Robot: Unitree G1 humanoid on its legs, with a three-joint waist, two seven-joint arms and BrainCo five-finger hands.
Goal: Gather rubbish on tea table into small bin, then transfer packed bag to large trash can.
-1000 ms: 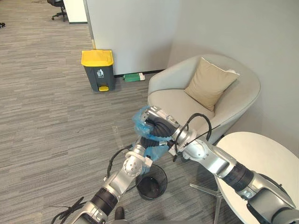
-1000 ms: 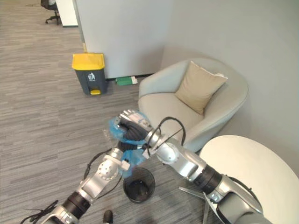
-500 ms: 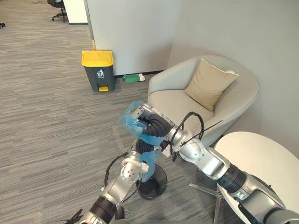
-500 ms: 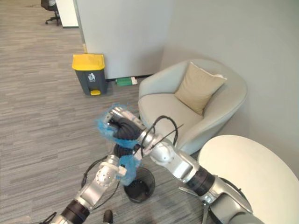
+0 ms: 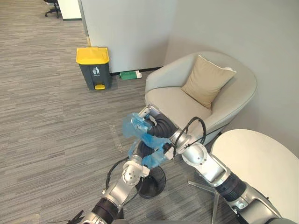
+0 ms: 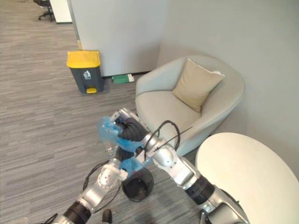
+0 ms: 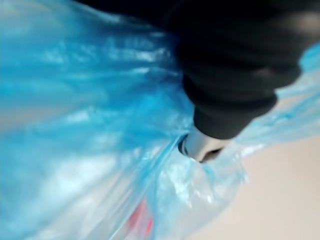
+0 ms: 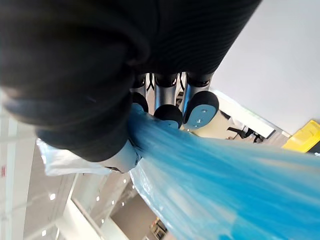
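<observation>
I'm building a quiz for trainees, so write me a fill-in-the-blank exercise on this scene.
1. The right hand is closed on a ____ plastic bag.
2. The large trash can has a ____ lid.
3. The beige cushion leans in the ____.
4. The small bin on the floor is ____ in colour.
Missing words: blue; yellow; armchair; black.
</observation>
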